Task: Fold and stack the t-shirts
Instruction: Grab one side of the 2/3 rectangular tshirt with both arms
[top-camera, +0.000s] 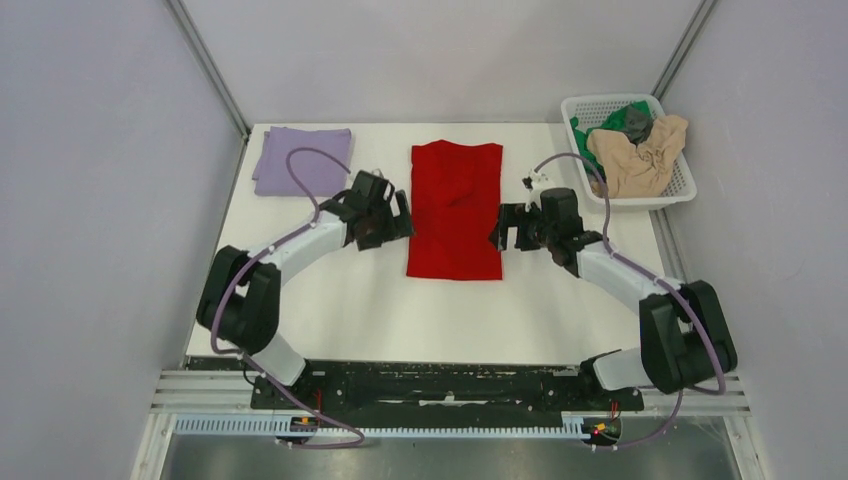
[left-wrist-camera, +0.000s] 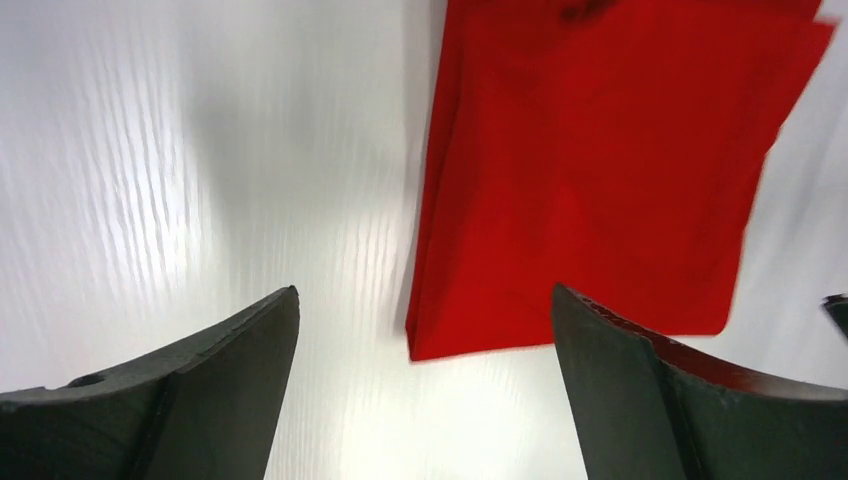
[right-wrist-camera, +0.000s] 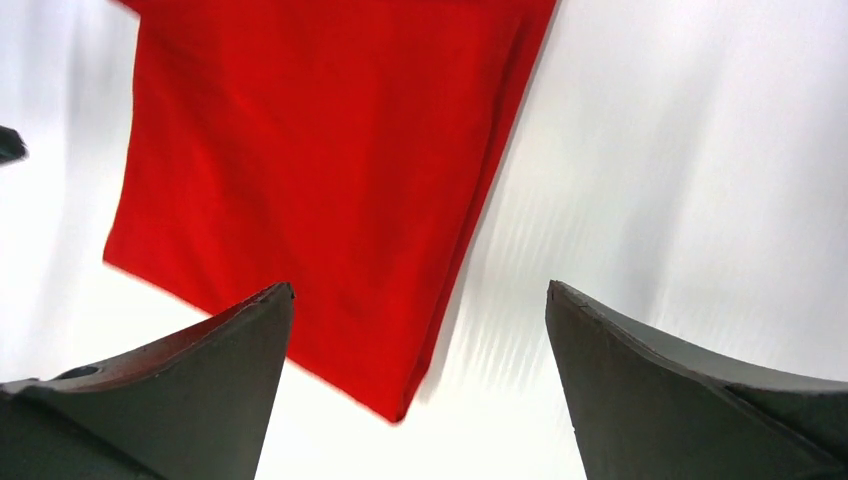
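**Red shirt half-folded — the next grab is the risky part**

The red shirt (top-camera: 455, 210) lies flat in the middle of the table (top-camera: 350, 310) as a long narrow strip, its sides already turned in. The left gripper (top-camera: 385, 222) sits just beside the strip's left edge and the right gripper (top-camera: 515, 228) just beside its right edge. Both have their fingers spread wide and hold nothing. The wrist views show each pair of fingers near a near corner of the cloth.

What could go wrong, as I judge it:
- The edges are stacked layers. A shallow pinch may catch only the top layer, and lifting it would open the side fold again.
- If the two arms grip at unequal points along the strip, or lift at different rates, the cross fold would land skewed.
- Fingers coming down too steeply could push the cloth ahead of them and bunch it — or scrape the table.
- Soft cloth sags, so a corner may flop out during the carry to the lavender shirt (top-camera: 300, 160), which lies folded at the far left corner.

A beige shirt (top-camera: 640, 155), a green one (top-camera: 600, 125) and a dark grey one (top-camera: 635, 120) are heaped in the basket (top-camera: 680, 190) at the far right, tangled enough that pulling one may drag another out.

No brand, label or writing can be read on any shirt, the basket or the arms.
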